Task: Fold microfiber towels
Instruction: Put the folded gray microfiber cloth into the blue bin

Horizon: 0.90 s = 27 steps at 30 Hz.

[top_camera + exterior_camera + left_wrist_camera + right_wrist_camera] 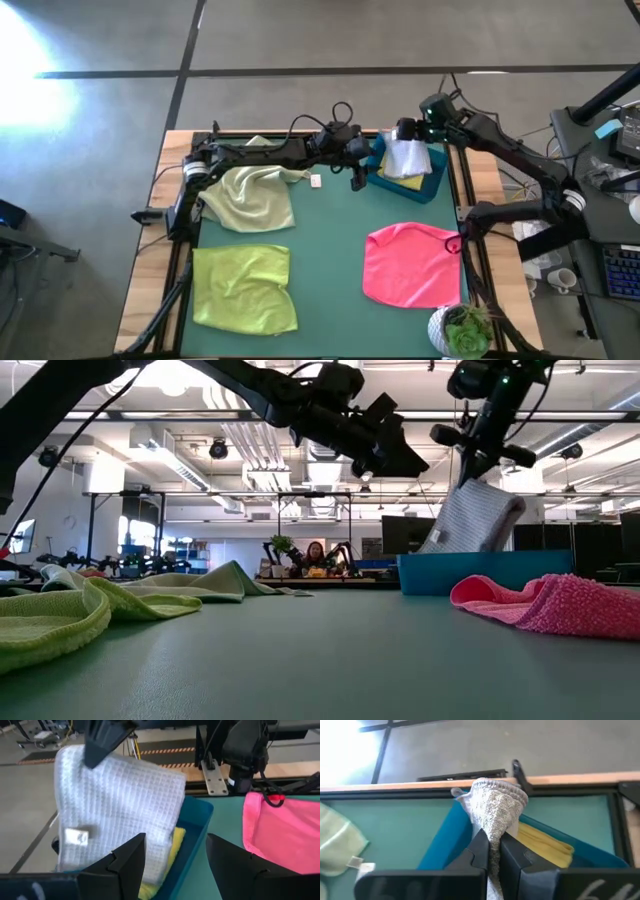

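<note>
Lifting the light grey waffle-weave microfiber towel (407,157) out of the blue rectangular plastic bin (432,184) at one o'clock on the table, the right gripper (493,851) has its fingers clamped on the cloth's bunched top edge. A folded yellow towel (543,841) lies in the bin. The left gripper (175,865) hovers beside it, jaws apart. Judged next: carry it to bare mat near twelve o'clock and spread it flat.
</note>
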{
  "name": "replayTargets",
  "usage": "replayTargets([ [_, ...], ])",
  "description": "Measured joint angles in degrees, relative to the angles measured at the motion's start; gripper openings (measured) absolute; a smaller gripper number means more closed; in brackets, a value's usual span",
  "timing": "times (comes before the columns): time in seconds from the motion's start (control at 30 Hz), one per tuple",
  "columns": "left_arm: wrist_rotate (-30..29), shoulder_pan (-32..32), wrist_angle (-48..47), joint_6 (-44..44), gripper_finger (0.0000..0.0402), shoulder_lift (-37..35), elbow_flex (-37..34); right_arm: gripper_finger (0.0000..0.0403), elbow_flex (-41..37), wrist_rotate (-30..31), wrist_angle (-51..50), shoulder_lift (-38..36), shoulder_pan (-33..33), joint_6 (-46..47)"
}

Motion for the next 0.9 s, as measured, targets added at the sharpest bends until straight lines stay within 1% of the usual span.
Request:
replayTargets([
  [0.17,-0.04,0.34,1.35,0.68,0.0191,-0.24,0.02,0.0012,5.34,0.36,-0.18,3.85,2.4,-0.69],
  [0.23,-0.37,0.48,1.44,2.12,0.0191,-0.24,0.01,0.0012,7.15,1.4,-1.09,5.12,3.2,-1.04],
  [0.37,-3.29,0.69,1.42,3.44,0.0191,-0.31,0.02,0.0012,9.59,3.44,-5.39,7.08,4.51,-1.11],
  [0.7,-4.15,1.42,0.86,3.42,0.0191,-0.48,0.02,0.0012,12.11,6.33,-6.11,7.42,7.88,-1.06],
  [0.8,-4.13,1.62,1.06,3.65,0.0191,-0.48,0.02,0.0012,12.9,6.99,-5.99,7.42,8.61,0.42],
  [0.9,-4.21,1.88,1.14,7.29,0.0191,-0.48,0.02,0.0012,13.96,9.12,-5.9,7.79,10.05,3.25],
])
